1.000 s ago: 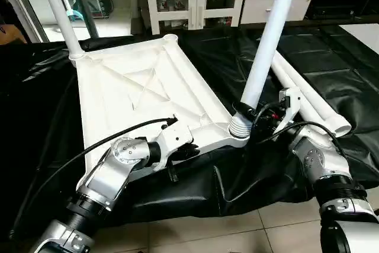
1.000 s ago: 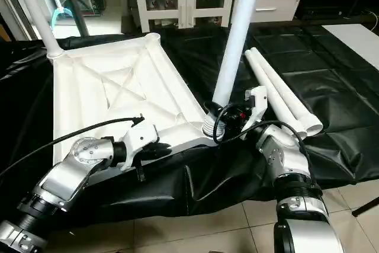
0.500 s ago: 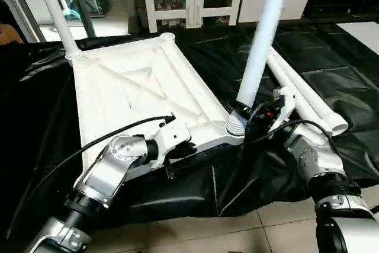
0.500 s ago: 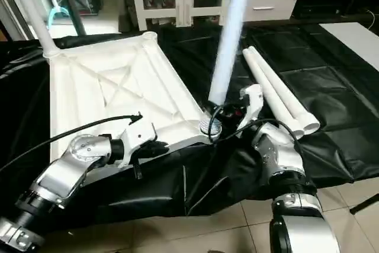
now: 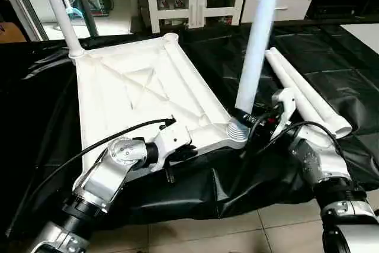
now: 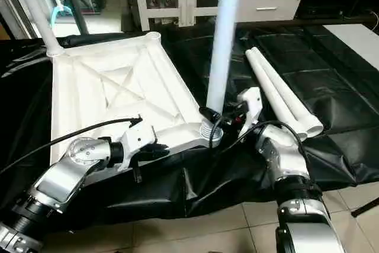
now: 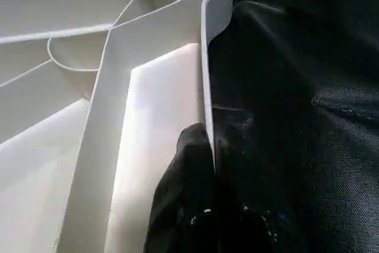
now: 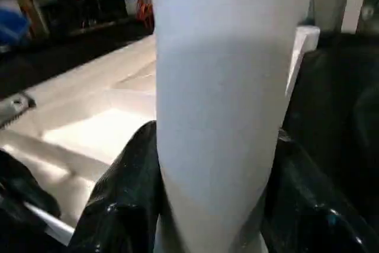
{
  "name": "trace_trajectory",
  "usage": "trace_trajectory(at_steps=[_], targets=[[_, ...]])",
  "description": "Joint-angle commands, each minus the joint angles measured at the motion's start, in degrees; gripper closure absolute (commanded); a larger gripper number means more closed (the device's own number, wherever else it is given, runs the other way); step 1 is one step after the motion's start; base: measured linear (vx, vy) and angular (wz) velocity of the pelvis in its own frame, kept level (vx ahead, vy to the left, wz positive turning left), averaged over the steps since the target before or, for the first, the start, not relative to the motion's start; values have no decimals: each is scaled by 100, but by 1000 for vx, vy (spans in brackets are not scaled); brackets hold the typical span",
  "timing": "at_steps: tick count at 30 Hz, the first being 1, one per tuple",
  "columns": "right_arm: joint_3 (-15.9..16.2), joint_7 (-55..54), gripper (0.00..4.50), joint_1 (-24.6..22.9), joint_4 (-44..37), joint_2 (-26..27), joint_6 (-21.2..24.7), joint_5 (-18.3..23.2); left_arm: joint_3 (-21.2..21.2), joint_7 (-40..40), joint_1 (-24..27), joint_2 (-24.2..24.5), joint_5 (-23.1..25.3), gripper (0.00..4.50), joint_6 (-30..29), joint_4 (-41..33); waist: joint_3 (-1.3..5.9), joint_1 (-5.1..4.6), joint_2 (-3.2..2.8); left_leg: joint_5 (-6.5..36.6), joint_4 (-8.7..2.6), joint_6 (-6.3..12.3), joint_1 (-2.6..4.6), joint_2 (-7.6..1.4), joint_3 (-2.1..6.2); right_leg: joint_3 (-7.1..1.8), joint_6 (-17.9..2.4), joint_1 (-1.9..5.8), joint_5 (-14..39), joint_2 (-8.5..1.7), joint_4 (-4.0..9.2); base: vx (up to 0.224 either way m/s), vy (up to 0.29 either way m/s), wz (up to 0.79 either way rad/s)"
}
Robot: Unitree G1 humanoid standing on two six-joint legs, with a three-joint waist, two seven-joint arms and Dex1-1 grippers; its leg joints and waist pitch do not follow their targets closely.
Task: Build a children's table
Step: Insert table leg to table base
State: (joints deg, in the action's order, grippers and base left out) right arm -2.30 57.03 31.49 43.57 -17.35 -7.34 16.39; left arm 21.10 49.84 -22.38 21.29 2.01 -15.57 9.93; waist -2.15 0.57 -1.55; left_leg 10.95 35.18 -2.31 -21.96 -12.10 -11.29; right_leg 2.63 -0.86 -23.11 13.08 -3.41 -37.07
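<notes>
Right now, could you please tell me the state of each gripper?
Left gripper: shut on the tabletop's rim.
Right gripper: shut on the upright table leg at the near corner socket.

Upright leg [image 5: 256, 39] top cut off; its foot behind right pincer [image 5: 253, 120].

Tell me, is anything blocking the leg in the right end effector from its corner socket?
Nothing visible does. The right end effector grips the leg at its base, and the leg's foot already sits at the near corner socket of the tabletop, which the left end effector pinches by its rim.
</notes>
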Motion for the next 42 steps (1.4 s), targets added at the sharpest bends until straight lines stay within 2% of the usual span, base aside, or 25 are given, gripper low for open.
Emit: trace_trajectory(at_steps=[1, 2, 3, 6, 7, 8, 9, 11, 13, 16, 17, 19, 22, 24, 25, 26, 27, 29, 30, 31, 33, 35, 40, 42], targets=[[261, -288, 262, -303, 376, -261, -293, -696, 137, 168, 54, 71, 70, 450, -57, 42, 353, 14, 68, 543, -312, 474, 78, -119, 60, -225, -1534, 311, -190, -365, 429, 0, 0, 0], [245, -338, 262, -364, 359, -232, -394, -689, 140, 160, 60, 67, 73, 450, -59, 35, 350, 4, 100, 580, -317, 442, 80, -123, 59, -225, -1511, 305, -149, -357, 438, 0, 0, 0], [184, -361, 262, -476, 293, -154, -482, -641, 145, 146, 70, 65, 71, 450, -68, 16, 351, 8, 85, 612, -324, 433, 83, -120, 62, -235, -1490, 313, -140, -360, 440, 0, 0, 0], [116, -463, 262, -685, 210, -30, -820, -650, 151, 119, 88, 56, 68, 450, -81, -17, 357, -2, 115, 659, -341, 412, 90, -137, 69, -234, -1482, 303, -225, -354, 436, 0, 0, 0], [29, -525, 262, -820, 213, 85, -1180, -596, 152, 103, 99, 49, 71, 450, -82, -25, 362, -1, 113, 781, -348, 381, 108, -145, 69, -239, -1475, 291, -151, -364, 447, 0, 0, 0], [5, -544, 262, -834, 219, 104, -1220, -577, 152, 101, 100, 48, 71, 450, -82, -26, 355, -5, 113, 814, -354, 372, 104, -143, 69, -239, -1475, 288, -133, -360, 452, 0, 0, 0], [-263, -714, 262, -917, 289, 279, -1279, -278, 151, 86, 104, 39, 68, 450, -92, -36, 359, -8, 138, 866, -359, 367, 108, -142, 66, -244, -1473, 294, -122, -357, 459, 0, 0, 0], [-527, -862, 262, -969, 395, 418, -1097, 68, 147, 74, 108, 33, 63, 450, -101, -44, 363, -11, 138, 868, -366, 376, 103, -137, 71, -247, -1479, 304, -152, -357, 455, 0, 0, 0], [-637, -905, 262, -1002, 429, 466, -986, 218, 143, 70, 112, 31, 60, 450, -105, -45, 361, -10, 131, 846, -366, 405, 94, -138, 74, -248, -1491, 307, -168, -357, 455, 0, 0, 0], [-1032, -1089, 262, -1007, 493, 606, -452, 747, 152, 62, 120, 41, 63, 450, -93, -40, 358, -11, 124, 860, -382, 399, 94, -142, 83, -245, -1475, 312, -92, -362, 459, 0, 0, 0], [-1155, -1139, 262, -971, 544, 638, -170, 913, 153, 65, 109, 44, 61, 450, -89, -29, 356, -3, 85, 858, -387, 377, 98, -144, 89, -239, -1475, 308, -91, -363, 459, 0, 0, 0], [-1252, -1108, 262, -920, 630, 654, 297, 1082, 151, 74, 87, 43, 60, 450, -80, -7, 360, -25, 85, 877, -392, 332, 106, -134, 86, -237, -1509, 310, -104, -346, 464, 0, 0, 0], [-1156, -970, 262, -863, 759, 560, 782, 1071, 157, 78, 55, 32, 64, 450, -70, 20, 333, -42, 91, 1009, -412, 246, 110, -136, 91, -230, -1484, 306, 101, -354, 496, 0, 0, 0], [-1051, -955, 262, -838, 861, 473, 1001, 981, 163, 83, 38, 25, 66, 450, -66, 34, 308, -48, 105, 1249, -422, 131, 125, -128, 86, -232, -1414, 298, 554, -366, 545, 0, 0, 0], [-953, -905, 262, -835, 921, 413, 933, 864, 166, 85, 28, 19, 66, 450, -67, 39, 291, -45, 112, 1413, -435, 39, 150, -132, 87, -241, -1329, 280, 939, -383, 590, 0, 0, 0], [-953, -905, 262, -835, 921, 413, 933, 864, 166, 85, 28, 19, 66, 450, -67, 39, 291, -45, 112, 1413, -435, 39, 150, -132, 87, -241, -1329, 280, 939, -383, 590, 0, 0, 0], [-744, -876, 262, -843, 968, 291, 756, 593, 171, 87, 16, 15, 66, 450, -66, 43, 289, -36, 115, 1431, -443, -1, 163, -134, 91, -243, -1273, 277, 1085, -389, 609, 0, 0, 0], [-657, -887, 262, -841, 982, 241, 657, 460, 171, 89, 11, 16, 64, 450, -66, 46, 293, -35, 114, 1389, -453, -7, 169, -139, 91, -244, -1260, 275, 1042, -386, 611, 0, 0, 0], [-489, -905, 262, -846, 989, 161, 463, 219, 172, 89, 15, 18, 67, 450, -65, 43, 302, -36, 109, 1352, -459, -20, 171, -140, 97, -238, -1266, 280, 970, -385, 603, 0, 0, 0], [-191, -890, 262, -862, 1008, 42, 137, -176, 174, 91, 21, 26, 72, 450, -63, 39, 301, -38, 119, 1330, -462, -22, 179, -141, 93, -234, -1274, 277, 890, -372, 600, 0, 0, 0], [-70, -868, 262, -872, 1009, -2, 32, -322, 175, 91, 24, 28, 75, 450, -62, 37, 307, -39, 116, 1303, -465, -10, 185, -137, 89, -235, -1296, 284, 778, -369, 598, 0, 0, 0], [107, -828, 262, -889, 1028, -55, -155, -526, 171, 92, 20, 33, 79, 450, -59, 43, 311, -54, 148, 1263, -471, 30, 165, -135, 91, -235, -1307, 304, 614, -366, 588, 0, 0, 0], [320, -776, 262, -953, 1067, -99, -409, -652, 176, 79, 13, 56, 90, 450, -52, 51, 305, -55, 151, 1442, -497, 30, 189, -148, 94, -238, -1319, 293, 714, -362, 612, 0, 0, 0], [525, -704, 262, -1042, 1095, -147, -680, -833, 184, 75, 12, 70, 89, 450, -48, 50, 303, -51, 156, 1516, -501, 17, 189, -151, 95, -241, -1299, 289, 809, -370, 623, 0, 0, 0]])
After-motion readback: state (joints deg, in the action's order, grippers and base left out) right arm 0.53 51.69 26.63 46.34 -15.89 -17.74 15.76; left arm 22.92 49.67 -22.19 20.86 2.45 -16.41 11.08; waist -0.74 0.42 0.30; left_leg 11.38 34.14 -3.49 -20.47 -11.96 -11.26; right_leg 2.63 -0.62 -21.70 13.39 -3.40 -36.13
